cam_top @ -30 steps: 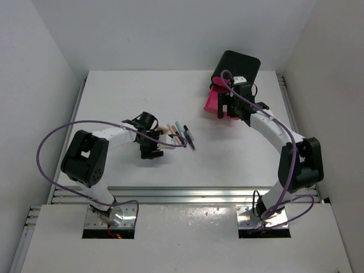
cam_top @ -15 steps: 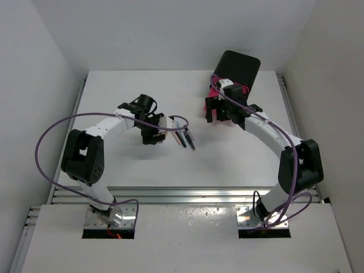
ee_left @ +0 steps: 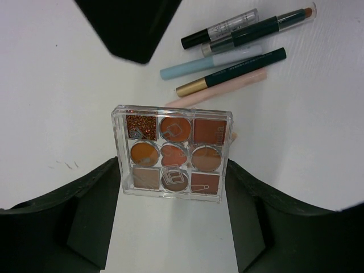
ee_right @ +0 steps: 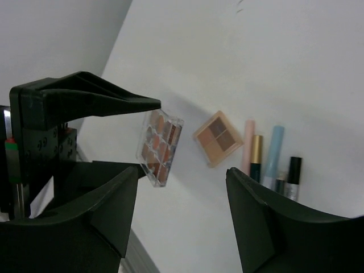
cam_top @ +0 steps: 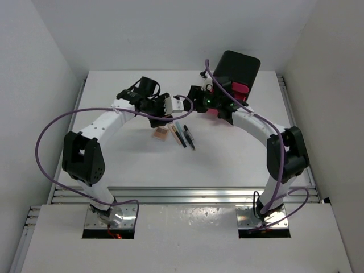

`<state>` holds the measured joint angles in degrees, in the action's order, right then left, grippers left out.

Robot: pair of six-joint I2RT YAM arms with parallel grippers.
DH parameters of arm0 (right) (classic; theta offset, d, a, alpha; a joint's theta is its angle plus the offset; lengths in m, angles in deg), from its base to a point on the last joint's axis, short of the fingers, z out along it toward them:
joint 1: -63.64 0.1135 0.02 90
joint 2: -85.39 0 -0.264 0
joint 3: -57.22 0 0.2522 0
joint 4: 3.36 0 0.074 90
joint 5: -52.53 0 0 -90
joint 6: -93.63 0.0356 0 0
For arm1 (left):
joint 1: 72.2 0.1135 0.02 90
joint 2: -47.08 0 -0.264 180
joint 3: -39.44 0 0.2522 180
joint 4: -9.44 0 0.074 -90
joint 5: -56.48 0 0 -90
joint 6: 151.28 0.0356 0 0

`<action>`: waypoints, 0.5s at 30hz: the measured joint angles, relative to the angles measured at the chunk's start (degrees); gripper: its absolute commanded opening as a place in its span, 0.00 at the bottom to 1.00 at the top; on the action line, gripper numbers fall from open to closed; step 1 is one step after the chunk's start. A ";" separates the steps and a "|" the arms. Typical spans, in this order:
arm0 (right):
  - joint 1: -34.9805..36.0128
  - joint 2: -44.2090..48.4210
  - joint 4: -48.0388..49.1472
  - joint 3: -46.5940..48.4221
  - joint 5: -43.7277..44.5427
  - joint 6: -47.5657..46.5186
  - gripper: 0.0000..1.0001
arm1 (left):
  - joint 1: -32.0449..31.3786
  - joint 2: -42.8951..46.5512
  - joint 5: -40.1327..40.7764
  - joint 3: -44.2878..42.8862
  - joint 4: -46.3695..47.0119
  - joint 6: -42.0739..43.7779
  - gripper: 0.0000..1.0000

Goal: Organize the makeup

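Note:
My left gripper (cam_top: 169, 106) is shut on a clear square eyeshadow palette (ee_left: 172, 153) with nine orange and brown pans, and holds it above the table. The palette also shows in the right wrist view (ee_right: 161, 147). My right gripper (cam_top: 196, 101) is open and empty, close to the right of the held palette, with its jaws wide apart in the right wrist view (ee_right: 182, 210). A beige four-pan palette (cam_top: 161, 133) lies on the table below. Several thin pencils (cam_top: 182, 135), beige, teal and black, lie beside it, and show in the left wrist view (ee_left: 227, 62).
The black box (cam_top: 238, 67) with pink drawers stands at the back right, one pink drawer (cam_top: 240, 89) sticking out behind my right arm. Purple cables loop over both arms. White walls close in the table on three sides.
My left gripper has lifted the clear palette and carried it back and right. My right gripper has swung left from the pink drawer to meet it. The beige palette now shows on the table.

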<state>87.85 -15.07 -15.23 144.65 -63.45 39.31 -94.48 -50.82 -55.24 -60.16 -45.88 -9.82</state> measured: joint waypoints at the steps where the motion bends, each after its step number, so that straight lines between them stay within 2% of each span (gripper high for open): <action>1: 0.11 -0.85 1.16 0.00 -0.90 1.60 0.62 | -0.17 -0.09 0.02 0.02 0.00 0.00 0.46; 7: 1.44 -6.08 6.67 0.57 -5.16 8.39 0.61 | -0.63 -0.46 -0.11 0.02 0.04 -0.17 0.46; 11: 3.06 -9.70 8.68 1.20 -7.30 11.56 0.56 | -0.98 -0.59 -0.35 0.00 0.11 -0.42 0.46; 13: 3.65 -11.43 9.35 1.75 -8.20 13.09 0.51 | -1.22 -0.61 -0.42 0.00 0.22 -0.72 0.46; 15: 4.07 -12.50 10.05 1.86 -9.09 14.34 0.40 | -1.33 -0.61 -0.46 0.00 0.52 -0.87 0.46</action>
<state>91.91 -27.58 -5.18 146.51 -72.54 53.65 -95.81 -51.44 -55.70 -60.16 -45.36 -10.69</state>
